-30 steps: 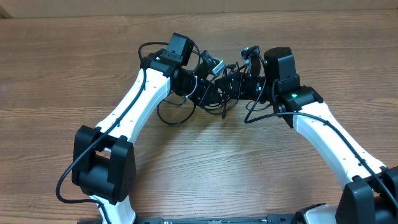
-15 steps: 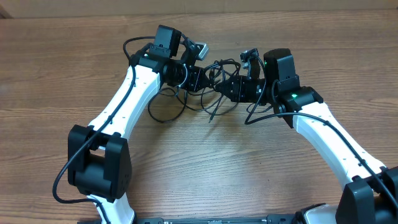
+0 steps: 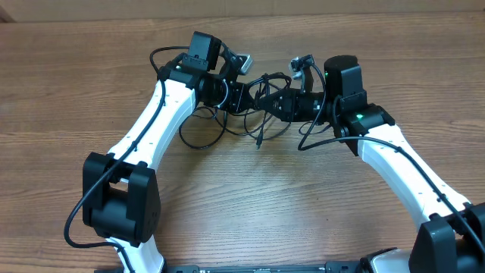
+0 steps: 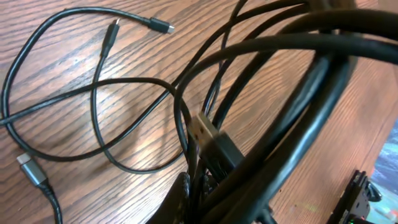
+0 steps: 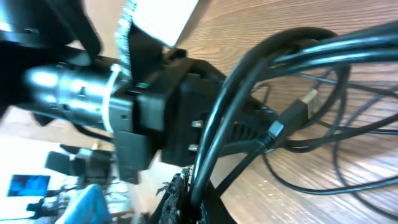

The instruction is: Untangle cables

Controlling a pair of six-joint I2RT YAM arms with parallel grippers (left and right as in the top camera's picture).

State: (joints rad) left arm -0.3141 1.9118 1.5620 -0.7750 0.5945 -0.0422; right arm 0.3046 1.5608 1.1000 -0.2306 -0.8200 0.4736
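Note:
The cables (image 3: 261, 82) are thin black cords bunched and stretched between my two grippers above the wooden table (image 3: 250, 205). My left gripper (image 3: 244, 96) is shut on the bundle; the left wrist view shows its jaws (image 4: 202, 199) closed on several strands beside a USB plug (image 4: 210, 135). My right gripper (image 3: 274, 104) is shut on the same bundle, with strands passing between its jaws in the right wrist view (image 5: 196, 202). A loose loop (image 3: 198, 135) lies on the table under the left arm. One cable end (image 3: 260, 141) hangs down.
In the left wrist view, slack loops lie on the wood, with a small plug tip (image 4: 163, 27) and a silvery plug (image 4: 30, 168). The left gripper's body (image 5: 168, 106) fills the right wrist view, very close. The table's back edge (image 3: 242, 17) is near.
My left arm has moved left and back, pulling the cable bundle out between the grippers and dragging the loose loop leftwards. The right arm has barely shifted.

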